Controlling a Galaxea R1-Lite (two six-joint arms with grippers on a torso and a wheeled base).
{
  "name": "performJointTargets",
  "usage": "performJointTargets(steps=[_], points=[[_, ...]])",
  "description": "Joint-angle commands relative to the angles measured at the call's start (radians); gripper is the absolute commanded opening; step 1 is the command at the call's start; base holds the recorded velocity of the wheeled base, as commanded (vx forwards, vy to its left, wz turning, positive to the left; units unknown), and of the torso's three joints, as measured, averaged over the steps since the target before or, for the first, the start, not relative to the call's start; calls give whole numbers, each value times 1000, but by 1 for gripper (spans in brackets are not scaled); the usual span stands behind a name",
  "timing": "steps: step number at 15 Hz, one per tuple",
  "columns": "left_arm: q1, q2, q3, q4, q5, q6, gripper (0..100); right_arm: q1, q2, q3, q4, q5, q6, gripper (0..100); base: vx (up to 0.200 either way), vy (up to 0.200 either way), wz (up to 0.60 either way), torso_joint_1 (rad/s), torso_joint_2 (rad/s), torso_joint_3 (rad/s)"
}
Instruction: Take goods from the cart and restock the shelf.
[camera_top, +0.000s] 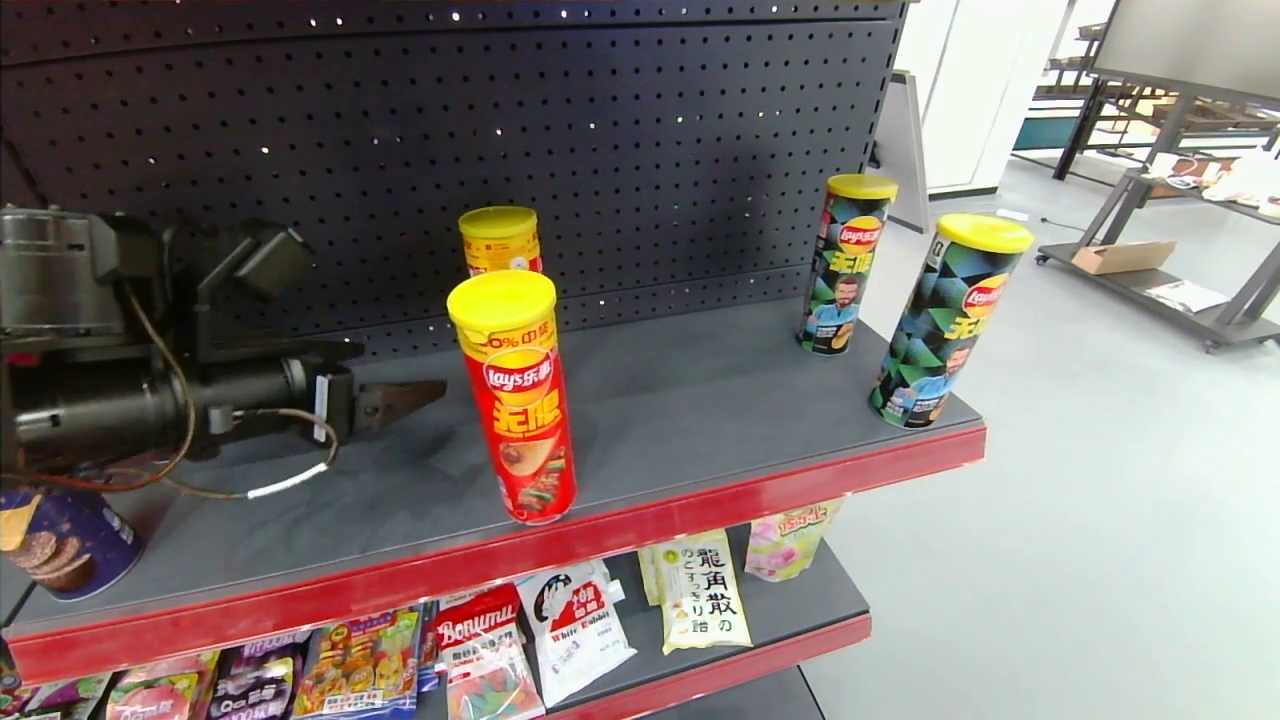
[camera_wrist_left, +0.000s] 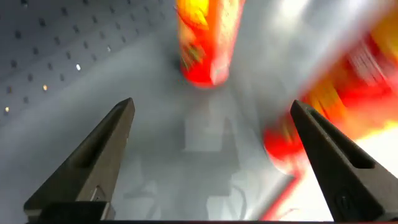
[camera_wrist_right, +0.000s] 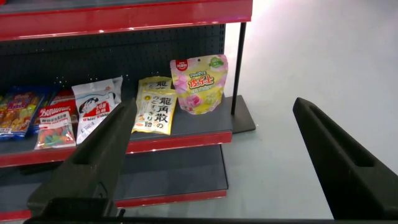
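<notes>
At the far left of the grey, red-edged shelf board stands a purple cardboard snack can. Just past it my left gripper hangs low over the board, claw spread wide and empty. Next come a tall red front chip tube and a red rear chip tube, both yellow-lidded. A dark patterned rear tube and a dark patterned front tube stand at the right end. My right gripper, also wide and empty, faces the snack bags on a lower shelf.
</notes>
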Motion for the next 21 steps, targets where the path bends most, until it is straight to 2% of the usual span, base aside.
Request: performJointTargets(steps=[1,2,3,4,5,7,8,12,15,21], points=[[153,-397,269,13,-129,77,100,1,1,0,0,0,0,100,0,0,0,0,0,0],[199,-495,315,29,-129,68,100,1,1,0,0,1,0,100,0,0,0,0,0,0],[228,-565,334,34,-121,16,100,1,1,-1,0,1,0,100,0,0,0,0,0,0],[241,-624,340,36,-98,-68,100,1,1,0,0,0,0,100,0,0,0,0,0,0],[241,-682,360,45,-43,-108,100,1,1,0,0,0,0,100,0,0,0,0,0,0],[242,-769,410,54,57,-111,100,1,1,0,0,1,0,100,0,0,0,0,0,0],[242,-806,427,57,73,-111,100,1,1,0,0,0,0,100,0,0,0,0,0,0],[213,-891,470,77,-6,-104,100,1,0,0,0,1,0,100,0,0,0,0,0,0],[216,-883,444,91,55,-50,100,1,1,0,0,0,-2,100,0,0,0,0,0,0],[216,-901,456,91,73,-42,100,1,1,0,0,1,-3,100,0,0,0,0,0,0]])
